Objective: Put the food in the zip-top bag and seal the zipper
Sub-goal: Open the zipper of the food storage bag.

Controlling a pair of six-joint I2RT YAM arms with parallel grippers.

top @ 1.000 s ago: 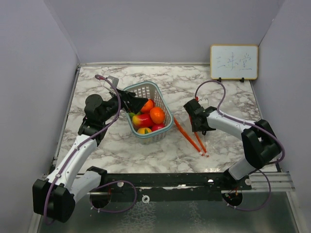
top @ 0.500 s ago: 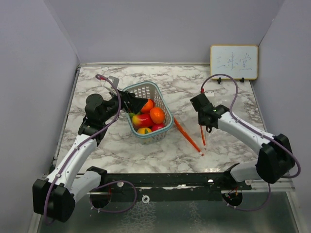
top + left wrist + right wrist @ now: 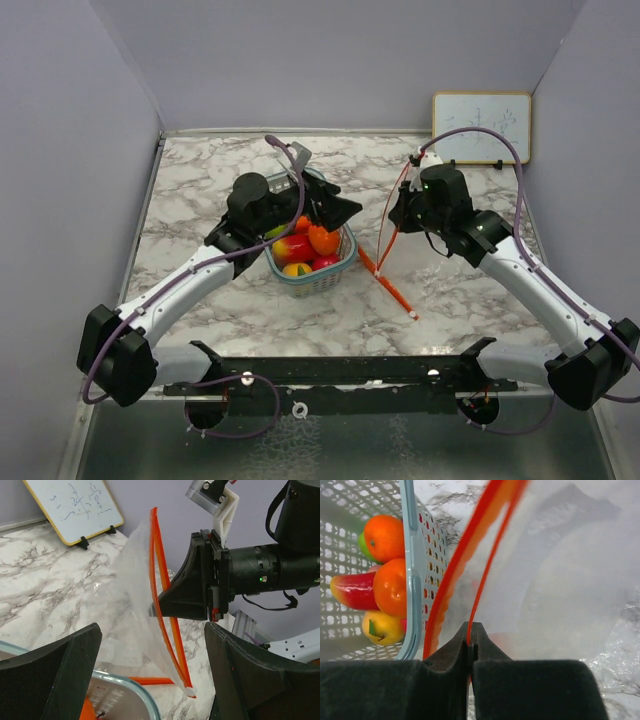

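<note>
The food (image 3: 322, 238), small glossy red, orange and yellow toy fruits (image 3: 391, 586), lies in the pale teal basket (image 3: 330, 275). My left gripper (image 3: 338, 210) hangs open above the basket's right side, facing the bag, with nothing between its fingers (image 3: 50, 680). The clear zip-top bag (image 3: 132, 595) has an orange zipper (image 3: 388, 225). My right gripper (image 3: 400, 212) is shut on one zipper strip (image 3: 472, 615) and holds that edge up off the table. The other strip (image 3: 390, 285) is up beside it but bowed apart, so the mouth gapes.
A small whiteboard (image 3: 481, 127) leans on the back wall at the right. The basket rim (image 3: 135, 692) sits well below my left fingers. Purple walls close in the marble table (image 3: 200, 300) on three sides.
My right gripper closed on the bag's zipper edge and lifted it up and back. My left arm swung right, from the basket's left side to over its right side.
</note>
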